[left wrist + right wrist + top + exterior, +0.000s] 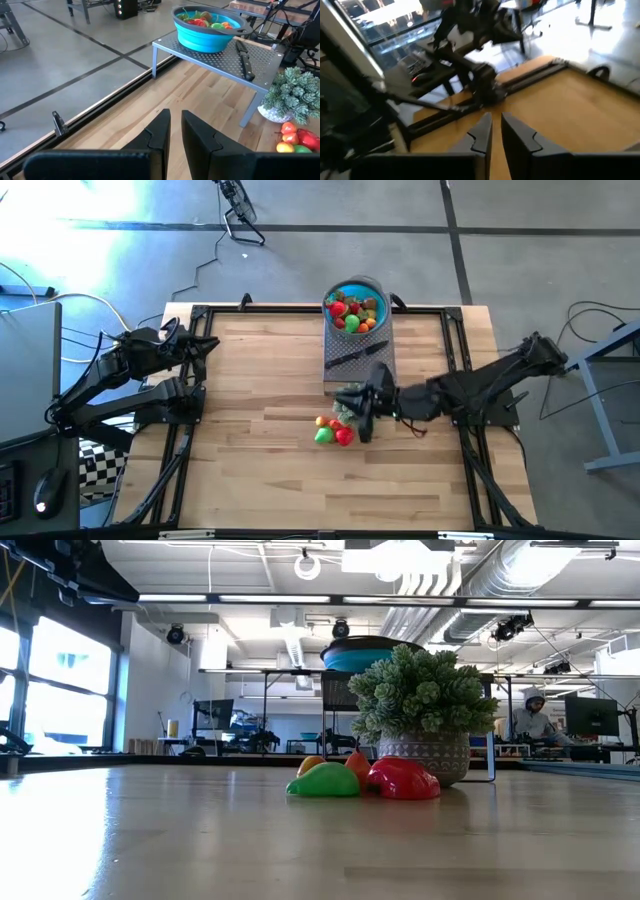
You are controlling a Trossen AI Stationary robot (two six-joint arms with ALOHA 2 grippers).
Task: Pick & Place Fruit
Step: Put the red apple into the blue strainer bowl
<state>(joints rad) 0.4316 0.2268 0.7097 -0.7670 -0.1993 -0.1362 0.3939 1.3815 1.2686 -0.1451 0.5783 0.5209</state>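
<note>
While the left gripper (172, 132) waits, fruit (333, 430) lies tabled.

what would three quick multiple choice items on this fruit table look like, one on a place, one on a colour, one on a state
1. Where does the blue bowl stand?
A. on the perforated metal shelf
B. on the bare wood
C. on the floor

2. What colour is the nearest loose fruit in the low view?
A. blue
B. green
C. white

3. How do the left gripper fingers stand?
A. wide apart
B. clamped on the knife
C. near together, holding nothing

Key: 1 A, the bowl rests on the raised shelf; 2 B, a green piece lies in front; 3 C, only a narrow gap.
</note>
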